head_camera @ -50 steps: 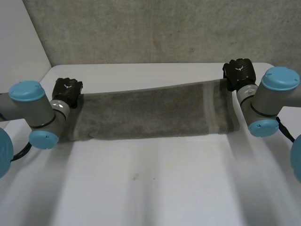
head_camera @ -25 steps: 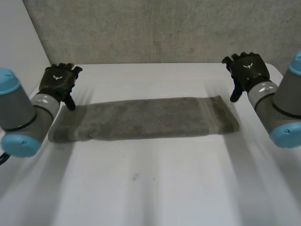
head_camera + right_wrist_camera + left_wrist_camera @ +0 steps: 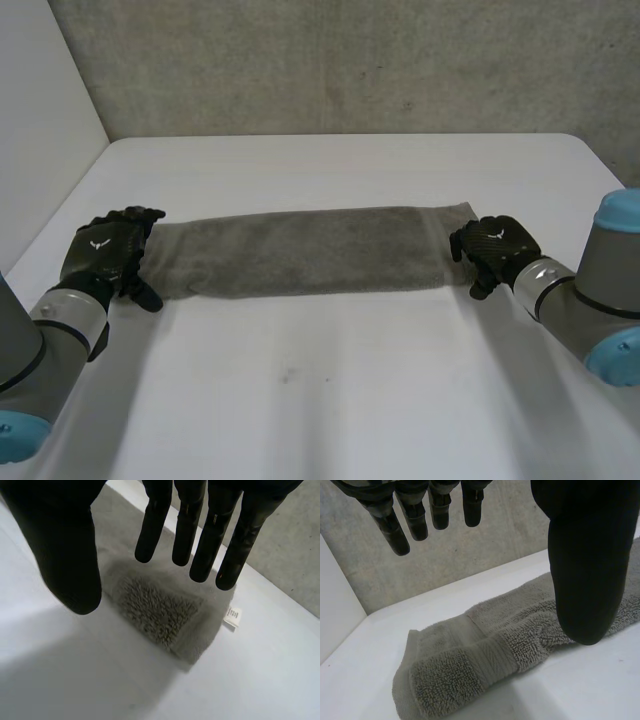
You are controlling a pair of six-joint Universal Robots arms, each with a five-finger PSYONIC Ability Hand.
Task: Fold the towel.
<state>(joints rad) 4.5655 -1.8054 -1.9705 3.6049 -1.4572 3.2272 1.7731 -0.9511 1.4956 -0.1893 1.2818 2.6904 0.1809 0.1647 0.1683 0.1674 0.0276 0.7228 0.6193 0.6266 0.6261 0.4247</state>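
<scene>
Risk no. 1: pinching too little cloth, then an end slipping out mid-lift & the layers flopping apart. Risk no. 2: grabbing w/ one hand sooner than the other, giving a crooked fold. Risk no. 3: snagging just the top layer, since the end looks doubled over in the left wrist view. Left fingers (image 3: 410, 522) straight, a bit spread, up in the air over the end of the towel (image 3: 485, 655), thumb (image 3: 585, 565) well apart, holding nothing. Right fingers (image 3: 192, 535) straight too, hanging over the other short end, thumb (image 3: 65, 550) off to the side, nothing pinched; small white tag (image 3: 232, 617) just past the fingertips. Left hand (image 3: 105, 255) at mid-left of the head view, palm down by the left end; right hand (image 3: 495, 248) at mid-right, over the right end. Arms coming in from the lower-left & lower-right corners. Towel (image 3: 310, 250) lying flat as a long thin strip across the middle of the frame, on the white table (image 3: 330, 400).
</scene>
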